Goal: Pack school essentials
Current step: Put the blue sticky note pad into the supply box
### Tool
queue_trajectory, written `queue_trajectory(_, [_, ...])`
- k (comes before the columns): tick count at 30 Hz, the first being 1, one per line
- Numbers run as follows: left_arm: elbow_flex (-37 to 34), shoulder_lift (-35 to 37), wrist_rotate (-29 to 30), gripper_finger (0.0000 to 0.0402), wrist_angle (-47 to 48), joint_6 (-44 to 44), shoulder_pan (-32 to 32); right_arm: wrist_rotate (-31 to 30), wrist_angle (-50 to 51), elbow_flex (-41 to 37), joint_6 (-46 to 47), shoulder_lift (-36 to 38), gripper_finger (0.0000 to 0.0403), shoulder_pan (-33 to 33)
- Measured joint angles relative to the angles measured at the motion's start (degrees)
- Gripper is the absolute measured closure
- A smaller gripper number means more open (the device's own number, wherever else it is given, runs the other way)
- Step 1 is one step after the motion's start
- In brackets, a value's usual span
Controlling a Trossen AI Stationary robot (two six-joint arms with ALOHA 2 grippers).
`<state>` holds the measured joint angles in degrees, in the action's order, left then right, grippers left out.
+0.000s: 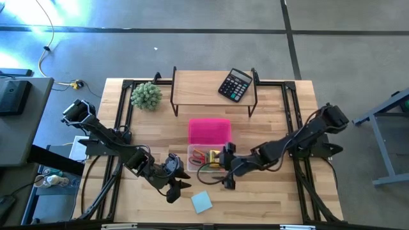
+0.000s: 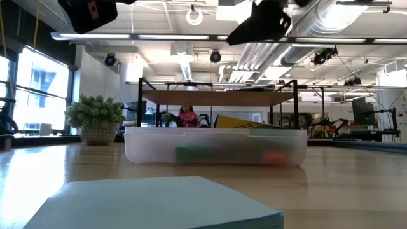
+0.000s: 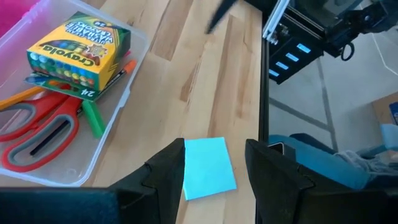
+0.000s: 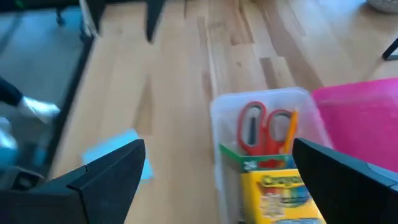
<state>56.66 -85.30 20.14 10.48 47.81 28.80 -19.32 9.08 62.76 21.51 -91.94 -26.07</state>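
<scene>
Your left gripper [image 1: 174, 190] hung part-open and empty, lined up over the note pad [image 1: 202, 202] lying alone on the table [image 1: 268, 198]. Crayon box [image 3: 79, 55] and scissors [image 3: 38, 129] sat in the clear bin [image 1: 192, 153]; your right gripper [image 1: 228, 167] gaped wide above them, holding nothing.

A clear plastic rectangular bin [image 3: 93, 158] holds a yellow-and-green cardboard crayon box [image 3: 78, 55] printed with rows of multicoloured crayon tips, red-handled scissors [image 3: 40, 134], an orange pencil [image 3: 18, 98] and a small green stick-shaped piece [image 3: 93, 118]. Beside the bin lie a bright pink plastic lid [image 1: 209, 131] and a light-blue square note pad [image 3: 208, 168].
</scene>
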Motion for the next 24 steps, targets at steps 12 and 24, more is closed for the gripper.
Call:
queue_trajectory(12, [0.0,0.0,1.28,0.0245,-3.58,-0.02,-0.6,-5.69,5.75,0.22,13.1,0.0,0.0006,-6.4])
queue_trajectory(24, [0.0,0.0,-2.87,0.0245,-4.37,-0.8,-4.91,-7.75,13.34,0.22,16.03,0.0,0.0006,-7.49])
